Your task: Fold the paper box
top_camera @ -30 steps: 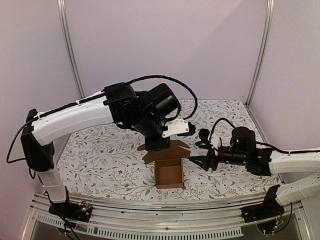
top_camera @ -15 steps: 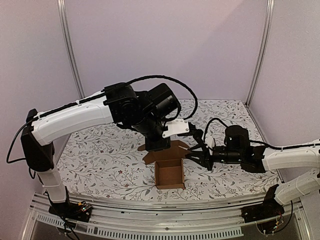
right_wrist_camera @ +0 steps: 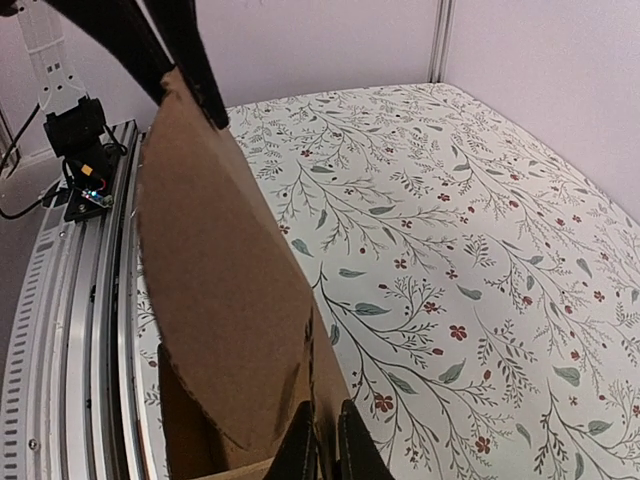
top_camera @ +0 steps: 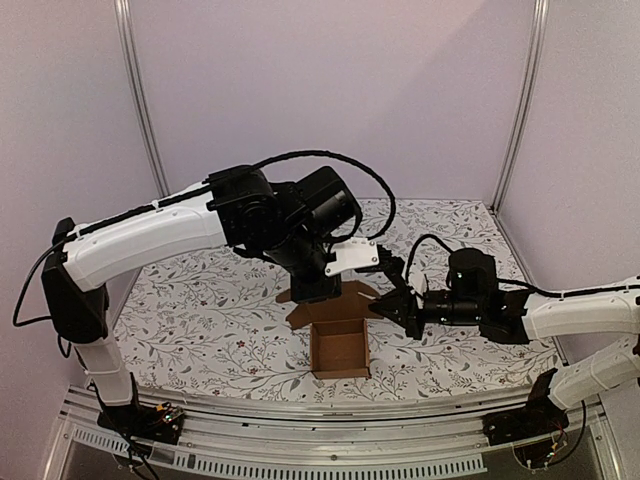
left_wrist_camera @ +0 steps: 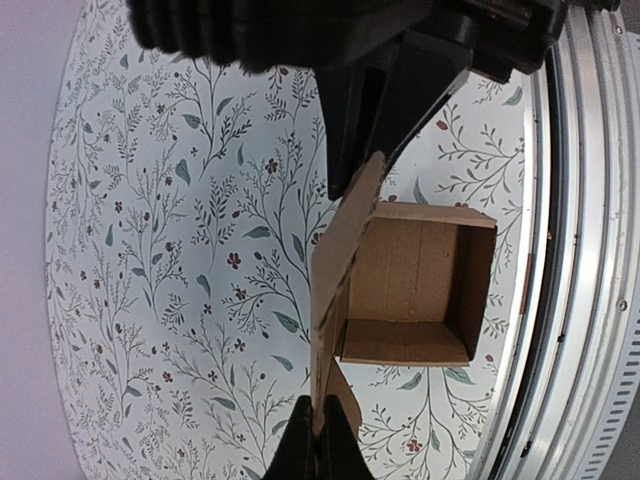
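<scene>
**Both grippers pinching one box flap**

The paper box (top_camera: 338,348) sat open-topped on the table (top_camera: 200,300), center, toward the near edge. The left gripper (left_wrist_camera: 368,165) was pressed together on the tall far flap from above, likely to hold it upright. The right gripper (right_wrist_camera: 325,445), at that flap's right end, looked nearly closed and apparently pinched the edge, probably to fold it.

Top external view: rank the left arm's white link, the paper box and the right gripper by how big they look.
1. the left arm's white link, raised nearer the camera, which flatters it
2. the paper box
3. the right gripper, at the box's right flap
</scene>
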`<state>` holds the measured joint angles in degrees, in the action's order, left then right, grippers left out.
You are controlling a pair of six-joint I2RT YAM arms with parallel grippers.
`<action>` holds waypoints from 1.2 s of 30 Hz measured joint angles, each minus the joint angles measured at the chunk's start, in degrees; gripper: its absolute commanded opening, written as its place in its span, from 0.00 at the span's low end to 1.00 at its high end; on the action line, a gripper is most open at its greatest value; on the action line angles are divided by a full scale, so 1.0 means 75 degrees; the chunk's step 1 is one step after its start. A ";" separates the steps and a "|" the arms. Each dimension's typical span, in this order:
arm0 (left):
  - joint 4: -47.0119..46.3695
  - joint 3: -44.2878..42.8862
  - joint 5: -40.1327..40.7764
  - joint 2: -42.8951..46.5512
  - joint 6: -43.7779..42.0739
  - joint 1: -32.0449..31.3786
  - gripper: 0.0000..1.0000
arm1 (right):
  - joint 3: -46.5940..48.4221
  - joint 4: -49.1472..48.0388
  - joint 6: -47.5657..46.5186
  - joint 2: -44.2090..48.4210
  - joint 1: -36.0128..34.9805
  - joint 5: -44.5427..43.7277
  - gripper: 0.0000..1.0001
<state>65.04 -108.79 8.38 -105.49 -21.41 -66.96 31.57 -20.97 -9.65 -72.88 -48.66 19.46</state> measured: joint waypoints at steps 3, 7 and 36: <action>-0.0006 0.0000 0.0000 0.0000 0.0000 0.0000 0.00 | 0.0006 0.0000 -0.0017 -0.0003 -0.0012 0.0058 0.00; -0.0006 0.0000 0.0012 0.0000 0.0047 0.0000 0.16 | 0.0012 0.0003 -0.0026 -0.0015 -0.0017 0.0087 0.00; -0.5575 0.6260 0.0321 0.5237 0.2361 0.1116 0.70 | -0.0440 0.0061 0.0015 0.0769 -0.0017 -0.0434 0.00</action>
<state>23.22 -61.84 10.79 -66.22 -3.70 -58.59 28.27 -20.51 -9.54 -67.11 -48.80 16.21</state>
